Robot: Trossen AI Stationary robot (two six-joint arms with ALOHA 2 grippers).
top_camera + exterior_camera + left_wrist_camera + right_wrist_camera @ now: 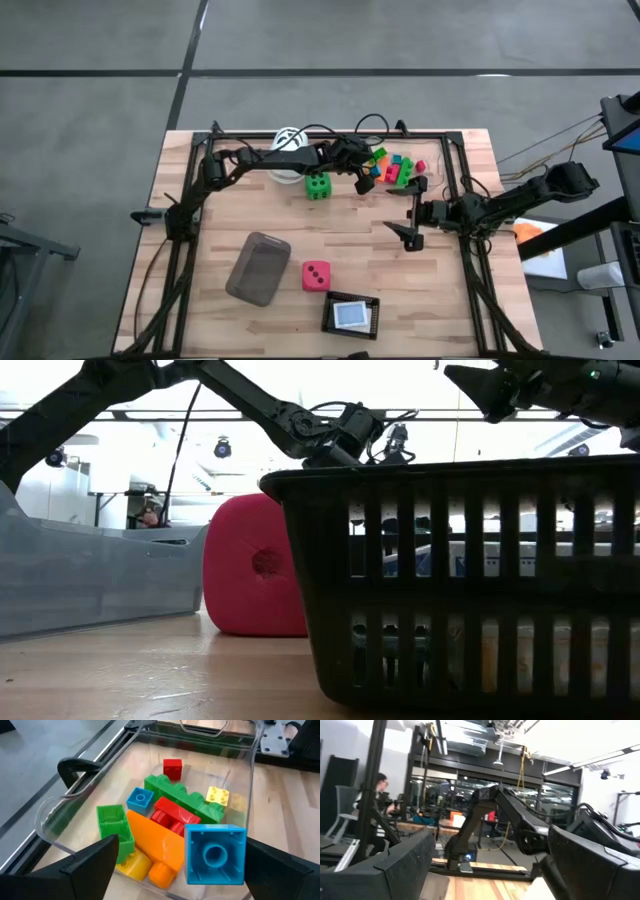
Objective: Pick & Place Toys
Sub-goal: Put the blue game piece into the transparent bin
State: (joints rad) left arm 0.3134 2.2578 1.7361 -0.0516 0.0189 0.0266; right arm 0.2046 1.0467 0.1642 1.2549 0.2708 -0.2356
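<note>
Wooden worktop | left end effector spread wide over clear plastic box, blue brick between its fingers, grip unclear | box holds green, red, orange, yellow bricks | right end effector wide open, empty, mid-worktop | green die beside box | pink-red die near grey tray

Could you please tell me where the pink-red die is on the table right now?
In the high view the pink-red die sits on bare wood at the table's near middle, between the grey tray and the black basket.
</note>
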